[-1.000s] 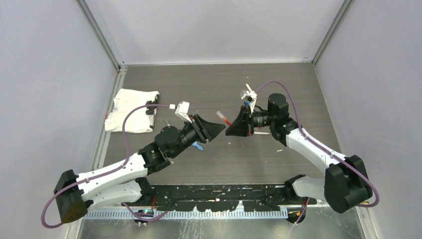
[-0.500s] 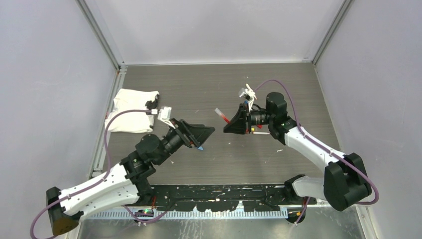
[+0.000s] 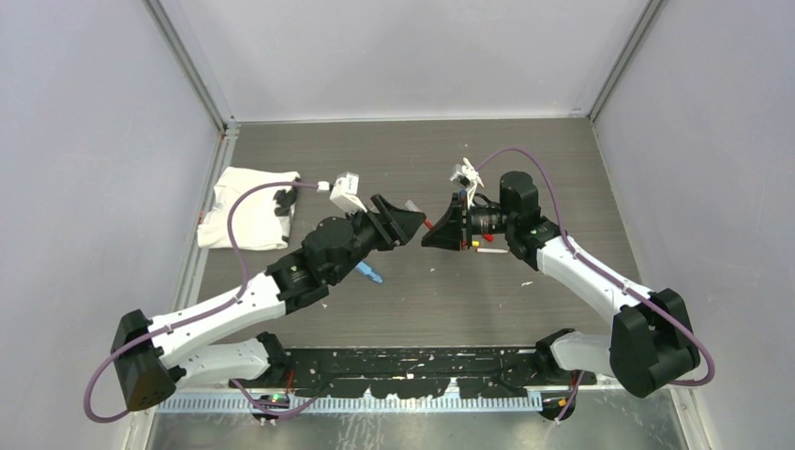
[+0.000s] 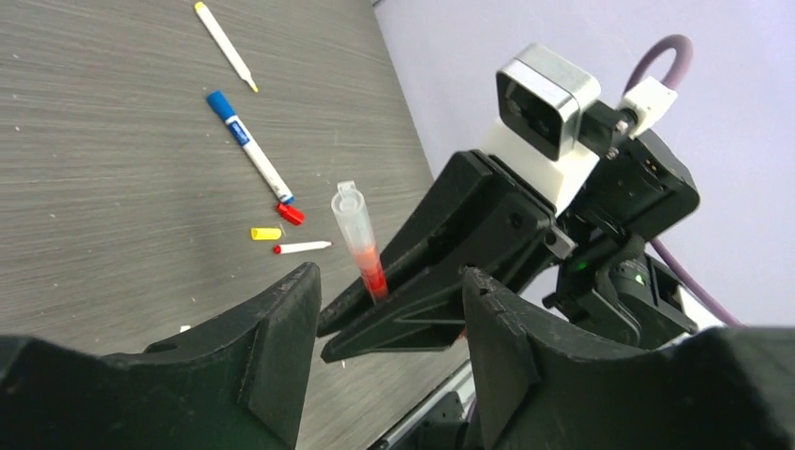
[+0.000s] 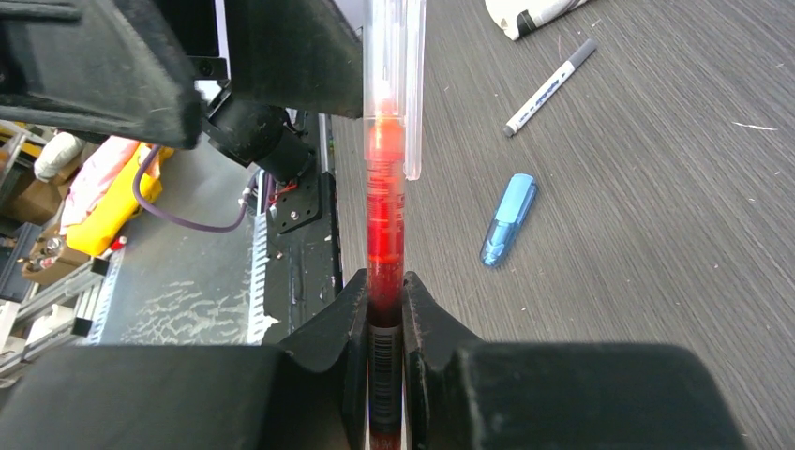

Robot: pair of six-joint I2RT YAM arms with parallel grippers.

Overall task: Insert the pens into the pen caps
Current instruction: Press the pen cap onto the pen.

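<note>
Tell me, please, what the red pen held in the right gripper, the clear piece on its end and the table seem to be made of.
Red pen: likely plastic, translucent and glossy; light glows through its barrel.
Clear piece: transparent plastic, probably; the background shows through, and it has a moulded side clip.
Table: matte grey wood grain, perhaps laminate; real wood is possible.

**Pens — 5:** red-inked pen (image 5: 383,225) at centre; yellow-tipped pen (image 4: 225,44) at 11 o'clock, blue-ended pen (image 4: 248,145) and short red-tipped pen (image 4: 302,247) in the left wrist view; dark-ended pen (image 5: 550,86) at 1 o'clock in the right wrist view.
**Caps — 3:** clear cap (image 4: 349,211), red cap (image 4: 291,214), yellow cap (image 4: 265,233).
**Also:** 1 light-blue piece (image 3: 368,273), 1 white cloth (image 3: 246,206).
</note>
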